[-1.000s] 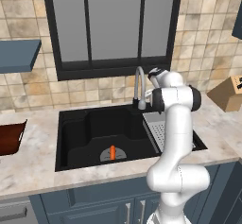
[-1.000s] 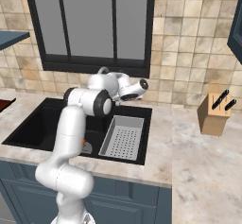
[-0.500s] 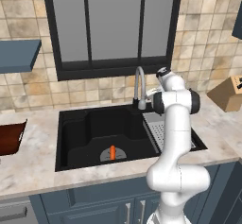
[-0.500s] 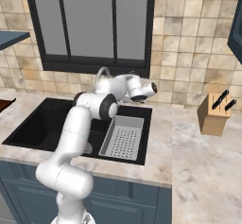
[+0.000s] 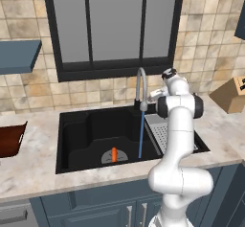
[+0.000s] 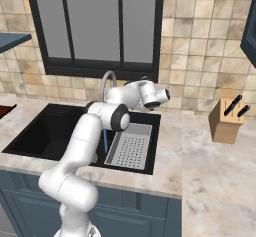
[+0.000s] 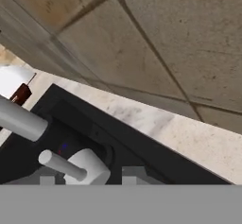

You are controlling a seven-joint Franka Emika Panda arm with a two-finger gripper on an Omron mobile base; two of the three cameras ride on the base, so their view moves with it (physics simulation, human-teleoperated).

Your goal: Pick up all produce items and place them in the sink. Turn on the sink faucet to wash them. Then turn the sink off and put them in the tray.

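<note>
The orange carrot (image 5: 114, 154) lies on the grey drain disc at the bottom of the black sink (image 5: 81, 130). A thin blue stream of water (image 5: 141, 135) falls from the arched spout of the silver sink faucet (image 5: 140, 85) into the basin, to the right of the carrot. My gripper (image 5: 154, 95) is at the faucet's base, behind the basin's right end. In the hand view my gripper (image 7: 90, 179) is open, with the faucet's round handle knob (image 7: 92, 165) and its lever (image 7: 59, 162) between the fingertips. The reddish-brown tray (image 5: 9, 140) sits on the counter at the far left.
A light grey perforated drainer basket (image 6: 129, 148) fills the right part of the sink, right under my arm. A wooden knife block (image 6: 226, 123) stands on the counter to the right. Tiled wall and a dark window frame rise close behind the faucet (image 6: 106, 81).
Water now runs from the spout; none showed in the earlier frames. My hand has swung a little to the right at the faucet's base. The carrot has not moved.
</note>
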